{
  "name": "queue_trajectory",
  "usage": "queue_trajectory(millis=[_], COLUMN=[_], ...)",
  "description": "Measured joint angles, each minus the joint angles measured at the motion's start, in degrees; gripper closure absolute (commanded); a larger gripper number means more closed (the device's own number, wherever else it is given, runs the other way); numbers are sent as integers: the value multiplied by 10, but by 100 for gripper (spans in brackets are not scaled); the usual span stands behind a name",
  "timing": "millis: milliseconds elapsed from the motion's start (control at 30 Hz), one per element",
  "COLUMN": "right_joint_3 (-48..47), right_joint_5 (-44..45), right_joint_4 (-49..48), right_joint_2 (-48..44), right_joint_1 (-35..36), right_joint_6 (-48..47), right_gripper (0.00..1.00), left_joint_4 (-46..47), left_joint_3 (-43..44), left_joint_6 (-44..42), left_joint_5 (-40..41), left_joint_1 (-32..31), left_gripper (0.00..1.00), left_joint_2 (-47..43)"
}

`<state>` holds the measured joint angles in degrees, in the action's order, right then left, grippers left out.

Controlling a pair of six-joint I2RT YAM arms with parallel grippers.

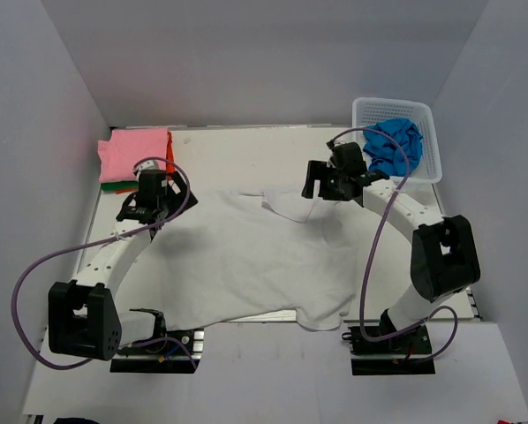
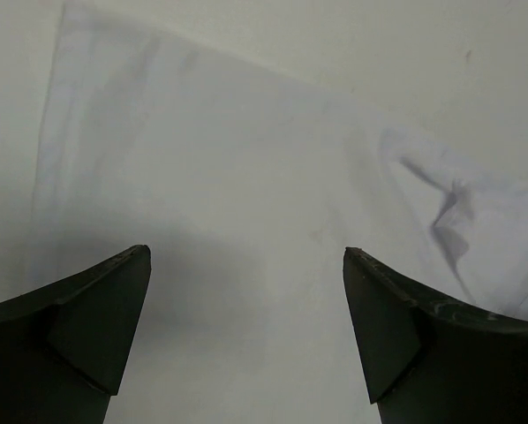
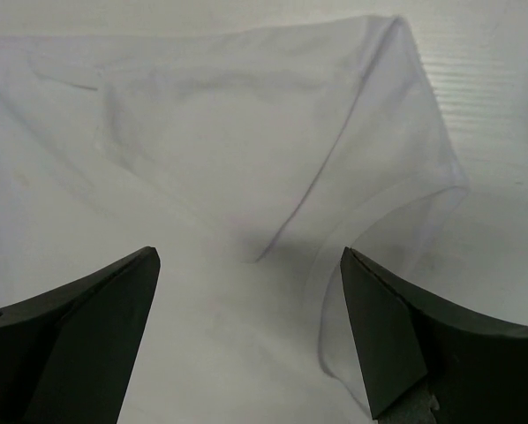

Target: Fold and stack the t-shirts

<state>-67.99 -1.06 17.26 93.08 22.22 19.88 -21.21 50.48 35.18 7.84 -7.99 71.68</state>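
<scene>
A large white t-shirt (image 1: 246,256) lies spread over the middle of the table. It also shows in the left wrist view (image 2: 229,159) and the right wrist view (image 3: 211,132). My left gripper (image 1: 140,210) is open and empty above its left edge (image 2: 246,256). My right gripper (image 1: 321,185) is open and empty above its far right part, near a fold and a curved hem (image 3: 250,258). A folded pink t-shirt (image 1: 136,154) tops a stack at the far left, with orange-red and green edges under it. A bright blue t-shirt (image 1: 393,146) lies crumpled in the basket.
A white plastic mesh basket (image 1: 427,119) stands at the far right corner. Purple cables loop from both arms. White walls close in the table on three sides. The arm bases sit at the near edge.
</scene>
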Motion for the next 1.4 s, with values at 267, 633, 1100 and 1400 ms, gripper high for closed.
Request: queue_trajectory(millis=[267, 633, 1100, 1400], right_joint_3=[23, 28, 24, 24], right_joint_5=[-53, -90, -122, -119], right_joint_4=[-7, -37, -84, -115], right_joint_2=[43, 123, 153, 153], right_joint_1=[6, 8, 8, 9], right_joint_6=[22, 44, 69, 94], right_gripper=[13, 25, 85, 100], left_joint_4=[17, 29, 37, 38], left_joint_3=[-125, -145, -164, -179], left_joint_6=[3, 7, 9, 9], left_joint_5=[-43, -44, -42, -42], left_joint_1=[-1, 0, 0, 0], left_gripper=[0, 0, 0, 0], left_joint_2=[-23, -40, -40, -39])
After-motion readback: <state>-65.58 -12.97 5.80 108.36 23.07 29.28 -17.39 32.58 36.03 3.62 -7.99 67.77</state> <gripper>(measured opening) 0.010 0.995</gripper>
